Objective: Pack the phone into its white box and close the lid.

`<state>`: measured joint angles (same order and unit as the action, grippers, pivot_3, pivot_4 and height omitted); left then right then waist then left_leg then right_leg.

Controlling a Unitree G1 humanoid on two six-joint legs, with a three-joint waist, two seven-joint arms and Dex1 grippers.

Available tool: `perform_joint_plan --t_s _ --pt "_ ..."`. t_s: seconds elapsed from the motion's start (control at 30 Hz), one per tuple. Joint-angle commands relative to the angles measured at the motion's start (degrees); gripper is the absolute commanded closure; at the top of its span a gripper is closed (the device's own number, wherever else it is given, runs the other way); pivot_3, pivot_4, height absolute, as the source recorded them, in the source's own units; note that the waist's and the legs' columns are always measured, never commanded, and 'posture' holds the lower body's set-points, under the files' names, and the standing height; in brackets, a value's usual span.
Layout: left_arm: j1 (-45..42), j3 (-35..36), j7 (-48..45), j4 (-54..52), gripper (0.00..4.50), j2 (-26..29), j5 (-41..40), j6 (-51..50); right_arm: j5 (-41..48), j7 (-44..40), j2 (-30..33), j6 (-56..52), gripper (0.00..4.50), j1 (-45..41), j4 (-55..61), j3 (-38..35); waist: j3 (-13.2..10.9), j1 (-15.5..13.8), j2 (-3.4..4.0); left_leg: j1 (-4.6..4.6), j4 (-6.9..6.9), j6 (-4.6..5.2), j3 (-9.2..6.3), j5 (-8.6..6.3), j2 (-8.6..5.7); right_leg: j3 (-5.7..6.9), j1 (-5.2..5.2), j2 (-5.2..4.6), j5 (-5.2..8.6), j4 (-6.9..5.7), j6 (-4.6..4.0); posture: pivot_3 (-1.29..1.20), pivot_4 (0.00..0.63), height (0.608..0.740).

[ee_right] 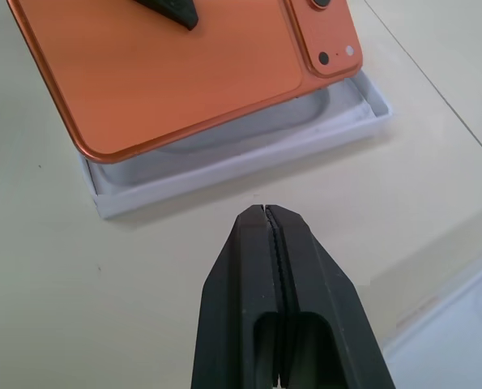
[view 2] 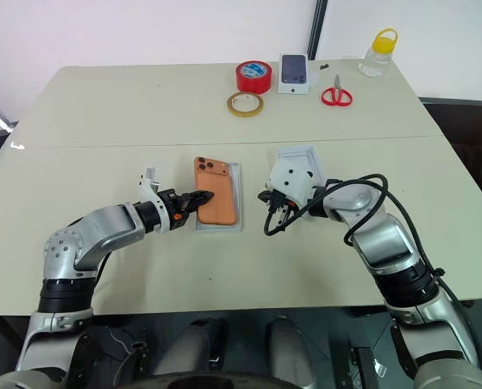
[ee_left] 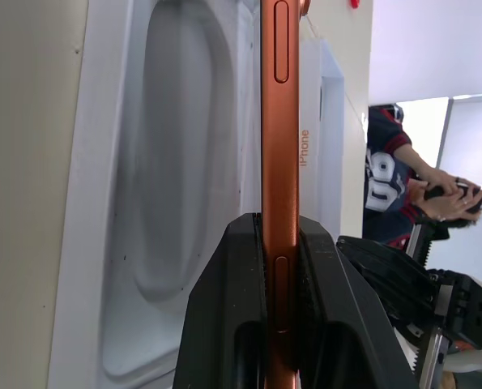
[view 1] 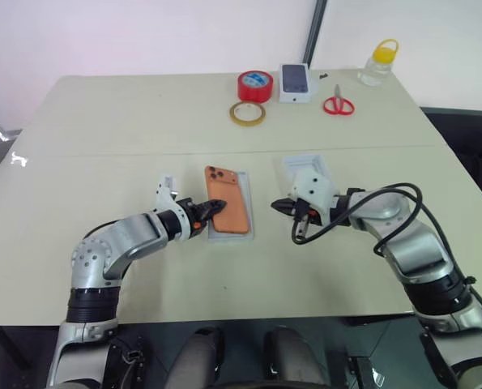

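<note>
Now, left of centre, the left gripper (view 1: 211,211) is clamped on the phone's (view 1: 227,210) left edge, holding it over the white box (view 2: 234,228), back up and slightly skewed to the tray. Trouble ahead if it lets go crooked: a corner could ride the rim and the lid won't seat. Right of centre, the right gripper (view 1: 280,206) hangs pressed together, empty. The lid (view 2: 305,156) lies behind it.

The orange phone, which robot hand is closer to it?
Left. The left end effector grips the phone by its edge; the right end effector, shut, sits beside it, apart.
</note>
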<state>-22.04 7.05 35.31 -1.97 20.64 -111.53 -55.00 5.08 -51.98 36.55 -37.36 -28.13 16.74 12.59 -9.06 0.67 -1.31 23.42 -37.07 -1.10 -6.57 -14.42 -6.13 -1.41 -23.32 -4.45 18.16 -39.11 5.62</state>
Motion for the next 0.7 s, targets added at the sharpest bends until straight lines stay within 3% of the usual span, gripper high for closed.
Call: perform_joint_plan --t_s 0.03,0.33,0.47,0.63,0.7 --pt "-2.1 -0.5 -2.2 0.3 4.47 0.4 -0.3 0.5 0.9 0.9 0.3 0.2 4.50 -0.6 1.7 -1.5 0.0 -0.1 0.00 0.00 0.00 0.00 0.00 0.00 0.00 0.00 0.00 0.00 0.00 0.00 0.00 0.00 0.150 0.740" --pt "-3.6 -1.7 -5.2 3.1 4.47 0.5 2.2 -0.4 1.3 1.2 1.2 1.0 4.50 -0.5 0.8 -1.5 0.0 -0.1 -0.01 0.00 0.00 0.00 0.00 0.00 -0.01 0.00 0.01 0.00 0.00 0.00 0.00 0.00 0.150 0.740" --pt "-4.0 -2.0 -6.1 3.5 2.70 0.4 3.2 -0.9 1.5 1.3 1.3 0.9 4.50 -0.6 0.7 -1.6 0.0 -0.1 -0.01 0.00 -0.01 0.00 0.00 0.00 -0.01 0.00 0.01 -0.01 0.00 0.00 0.00 0.00 0.150 0.740" --pt "-4.9 -2.1 -6.9 3.0 0.17 1.3 3.4 -2.3 1.6 1.3 1.5 0.8 4.50 -0.4 0.9 -1.6 0.0 -0.1 -0.01 0.00 -0.01 0.00 0.00 0.00 -0.01 0.00 0.01 0.00 0.00 0.00 0.00 0.00 0.150 0.740" --pt "-5.5 -2.7 -7.6 1.8 0.17 3.4 4.2 -4.3 1.6 1.3 1.5 0.8 4.50 -0.5 0.7 -1.6 0.0 0.0 -0.01 0.00 -0.01 0.00 -0.01 0.00 -0.01 0.01 0.01 0.00 0.00 0.00 0.00 0.00 0.150 0.740"
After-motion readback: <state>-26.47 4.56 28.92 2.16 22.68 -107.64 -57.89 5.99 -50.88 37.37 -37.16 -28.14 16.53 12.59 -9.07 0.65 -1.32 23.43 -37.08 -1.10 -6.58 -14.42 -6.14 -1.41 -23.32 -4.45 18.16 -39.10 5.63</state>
